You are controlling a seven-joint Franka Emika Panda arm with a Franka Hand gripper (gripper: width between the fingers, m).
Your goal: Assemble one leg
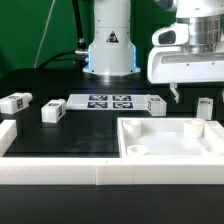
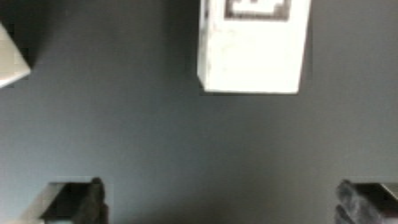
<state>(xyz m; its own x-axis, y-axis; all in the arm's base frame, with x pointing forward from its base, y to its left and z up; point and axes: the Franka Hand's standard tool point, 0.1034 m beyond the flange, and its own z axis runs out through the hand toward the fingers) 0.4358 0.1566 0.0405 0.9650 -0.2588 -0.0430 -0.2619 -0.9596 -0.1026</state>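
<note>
Wide open, the tool (image 2: 217, 200) hangs over the worktop (image 2: 196, 140), nothing between its fingers (image 2: 71, 200); a tagged white leg (image 2: 249, 45) lies clear of them, toward the far edge.

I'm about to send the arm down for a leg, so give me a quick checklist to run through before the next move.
1. Pincer open: ok, its fingertips stand wide apart in the wrist view.
2. Pincer empty: ok, only the dark table shows between them.
3. Leg in the wrist view: ok, its tag face shows.
4. Leg between the fingertips: not ok, it lies beyond them, not in the gap.
5. Room around that leg: ok, the other white part lies apart from it.
6. Height of the pincer above the table: low, a few centimetres.
</note>
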